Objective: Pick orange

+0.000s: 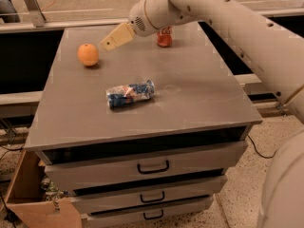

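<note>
Your gripper (110,42) hovers just beside orange (88,54), which sits at far-left of cabinet top (199,99). Tip angled toward fruit, likely lining up grasp. Nothing held; how wide open, cannot tell. Snack packet (130,93), cola can (164,36) well apart from it.

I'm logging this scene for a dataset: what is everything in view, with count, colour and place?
orange: one, orange, far left of the cabinet top
snack packet: one, blue and white, middle of the top
can: one, red, far edge of the top, partly behind the arm
cabinet: one, grey, centre of view
drawers: three, grey with dark handles, cabinet front
cardboard box: one, brown, floor at lower left
arm: one, white, reaching in from the right
pincer: one, tan, above the top beside the orange, apart from it
</note>
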